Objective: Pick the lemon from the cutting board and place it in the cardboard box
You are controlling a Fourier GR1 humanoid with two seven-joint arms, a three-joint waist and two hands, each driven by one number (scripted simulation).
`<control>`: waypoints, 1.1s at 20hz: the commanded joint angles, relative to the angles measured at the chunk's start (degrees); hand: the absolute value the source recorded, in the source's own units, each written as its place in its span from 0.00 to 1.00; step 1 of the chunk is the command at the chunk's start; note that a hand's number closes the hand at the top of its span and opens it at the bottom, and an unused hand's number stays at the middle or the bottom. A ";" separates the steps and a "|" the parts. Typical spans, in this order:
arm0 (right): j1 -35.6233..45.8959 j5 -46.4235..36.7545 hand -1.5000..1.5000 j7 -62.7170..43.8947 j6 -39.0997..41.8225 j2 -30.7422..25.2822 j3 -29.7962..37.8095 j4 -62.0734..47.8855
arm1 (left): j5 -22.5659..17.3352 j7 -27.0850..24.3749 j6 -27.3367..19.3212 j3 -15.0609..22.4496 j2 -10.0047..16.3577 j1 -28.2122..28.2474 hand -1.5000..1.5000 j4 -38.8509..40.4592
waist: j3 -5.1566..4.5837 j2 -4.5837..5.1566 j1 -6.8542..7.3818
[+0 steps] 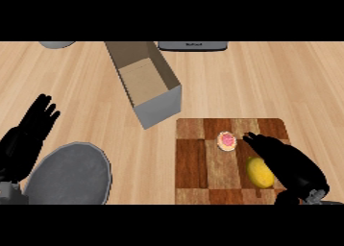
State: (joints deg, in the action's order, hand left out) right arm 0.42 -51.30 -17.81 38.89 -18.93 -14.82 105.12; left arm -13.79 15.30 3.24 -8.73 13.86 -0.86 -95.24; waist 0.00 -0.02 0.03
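We see bright, even light: the wood counter [274, 81] reads approx. the same pale tone from 9 to 3 o'clock. At 12 o'clock the cardboard box [148, 79] has its inner right wall darker than its floor, & its near outer face looks flat grey. At 4 o'clock the lemon [258, 173] shades darker along the edge beside the right hand [292, 166].

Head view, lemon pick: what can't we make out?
- Lemon: its right side is close beside the right hand; contact cannot be told.
- Grey object, top left: cut off by the upper edge.
- Dark device, top centre: cut off too; its label is too small to read.
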 commanded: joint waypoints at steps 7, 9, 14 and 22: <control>4.83 -3.15 0.00 6.20 -1.74 -0.01 2.96 -10.83 | 2.99 0.73 -1.09 0.48 -2.40 -3.23 0.50 0.61 | 0.01 0.03 0.06; 2.05 -5.15 0.00 4.53 -1.81 1.79 0.46 -8.74 | -1.03 1.62 2.56 -3.50 -0.11 -0.25 0.50 -0.55 | 0.00 -0.01 0.07; 1.80 -6.45 0.00 6.10 -3.66 2.95 1.26 -10.88 | 0.06 0.79 3.27 -4.78 0.49 -3.43 0.50 3.77 | 0.00 0.01 -0.03; 3.12 -8.10 1.00 12.92 -9.13 2.73 1.50 -12.36 | -0.58 0.68 5.27 -5.02 -0.18 0.33 0.50 0.45 | 0.00 0.00 0.10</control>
State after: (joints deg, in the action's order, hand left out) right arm 1.68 -58.91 -6.00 29.76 -17.19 -13.25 92.89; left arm -12.73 16.51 5.99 -11.92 12.50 -1.24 -95.54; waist -0.02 -0.06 0.08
